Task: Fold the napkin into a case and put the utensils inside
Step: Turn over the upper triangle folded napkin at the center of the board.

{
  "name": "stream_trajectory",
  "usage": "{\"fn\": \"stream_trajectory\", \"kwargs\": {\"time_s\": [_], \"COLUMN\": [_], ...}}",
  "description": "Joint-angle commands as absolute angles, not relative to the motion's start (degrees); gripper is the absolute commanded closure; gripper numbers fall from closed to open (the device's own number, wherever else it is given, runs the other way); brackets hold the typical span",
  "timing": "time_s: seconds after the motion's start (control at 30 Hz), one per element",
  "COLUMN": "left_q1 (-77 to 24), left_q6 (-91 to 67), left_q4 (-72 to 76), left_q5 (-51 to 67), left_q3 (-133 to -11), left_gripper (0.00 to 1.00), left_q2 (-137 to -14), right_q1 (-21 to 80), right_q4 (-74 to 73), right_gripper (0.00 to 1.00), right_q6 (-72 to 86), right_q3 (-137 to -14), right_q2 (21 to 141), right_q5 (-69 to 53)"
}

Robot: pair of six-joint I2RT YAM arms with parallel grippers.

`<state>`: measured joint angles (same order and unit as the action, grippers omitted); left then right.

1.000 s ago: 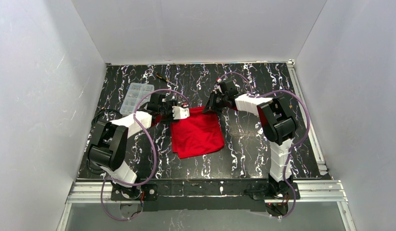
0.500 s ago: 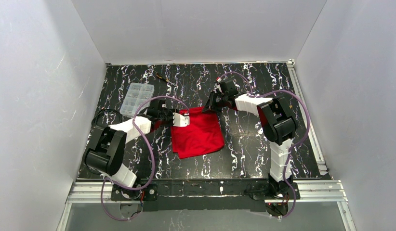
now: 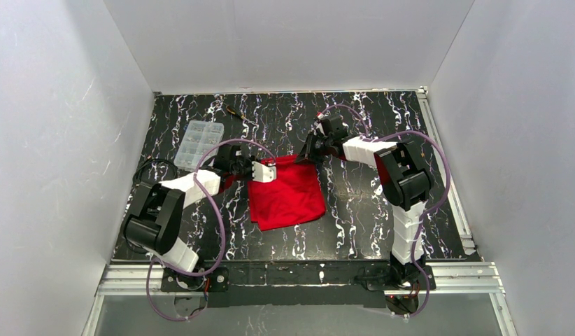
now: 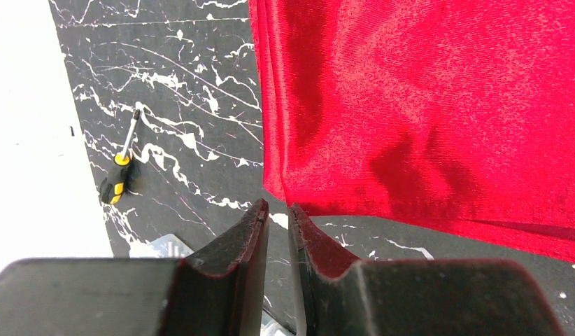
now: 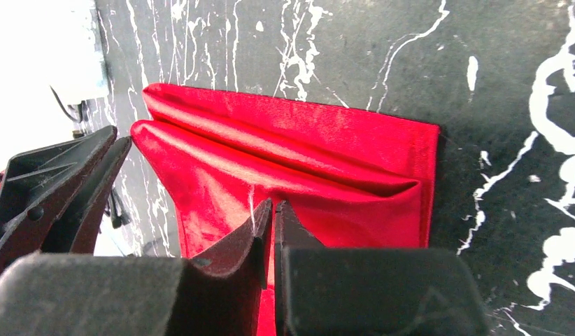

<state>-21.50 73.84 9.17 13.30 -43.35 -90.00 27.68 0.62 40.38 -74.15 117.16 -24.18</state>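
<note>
The red napkin [image 3: 288,196] lies folded in layers on the black marbled table [image 3: 355,210]. My left gripper [image 3: 265,172] is low at its far left corner. In the left wrist view the jaws [image 4: 278,208] are down to a thin slit. The napkin [image 4: 424,105] has its corner right at the tips, and only table shows in the slit. My right gripper [image 3: 307,155] is at the far edge and shut on a fold of the napkin [image 5: 299,161], with red cloth between its fingers [image 5: 272,204]. The left gripper [image 5: 122,136] shows there too. The utensils are out of view.
A clear plastic compartment box [image 3: 198,142] stands at the far left, its corner [image 4: 166,245] just beside the left fingers. A black-and-yellow screwdriver [image 3: 237,113] lies near the back edge, also visible as the screwdriver [image 4: 117,178]. White walls enclose the table.
The left jaws have closed from wide apart to a thin slit, and the left gripper has shifted slightly onto the napkin's corner. The right arm has stayed put.
</note>
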Motion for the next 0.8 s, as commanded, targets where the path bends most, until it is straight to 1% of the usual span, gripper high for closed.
{"fn": "stream_trajectory", "kwargs": {"time_s": [0.0, 0.17, 0.23, 0.27, 0.37, 0.4, 0.43, 0.6, 0.77], "left_q1": [-21.6, -21.5, -21.4, -21.3, -20.1, -19.8, -19.8, -19.8, -20.0], "left_q6": [70.6, 70.2, 71.6, 73.0, 76.8, 77.5, 77.6, 78.6, 76.8], "left_q4": [10.1, 10.1, 10.0, 9.8, 8.0, 8.0, 8.0, 8.0, 8.1], "left_q5": [12.1, 11.4, 12.1, 12.9, 16.2, 16.6, 16.7, 18.9, 18.3], "left_q3": [-45.0, -45.6, -44.4, -43.5, -41.0, -40.6, -40.6, -41.2, -44.0], "left_gripper": [0.84, 0.85, 0.83, 0.80, 0.61, 0.57, 0.56, 0.55, 0.65], "left_q2": [-91.6, -92.8, -92.2, -91.6, -89.2, -88.8, -88.7, -88.9, -90.7], "right_q1": [26.5, 26.0, 25.9, 25.8, 25.8, 25.9, 25.9, 25.8, 25.8], "right_q4": [2.4, 2.5, 2.6, 2.5, 2.5, 2.5, 2.5, 2.5, 2.4], "right_gripper": [0.86, 0.87, 0.87, 0.87, 0.87, 0.87, 0.87, 0.87, 0.87], "right_q6": [40.7, 40.8, 41.0, 40.9, 41.0, 41.0, 41.0, 41.1, 41.1], "right_q3": [-73.3, -73.0, -72.9, -73.0, -73.2, -73.3, -73.4, -73.5, -73.6], "right_q2": [114.4, 114.3, 114.4, 114.4, 114.4, 114.4, 114.5, 114.4, 114.5], "right_q5": [-24.4, -24.7, -24.8, -24.9, -25.0, -25.0, -25.1, -25.1, -25.3]}}
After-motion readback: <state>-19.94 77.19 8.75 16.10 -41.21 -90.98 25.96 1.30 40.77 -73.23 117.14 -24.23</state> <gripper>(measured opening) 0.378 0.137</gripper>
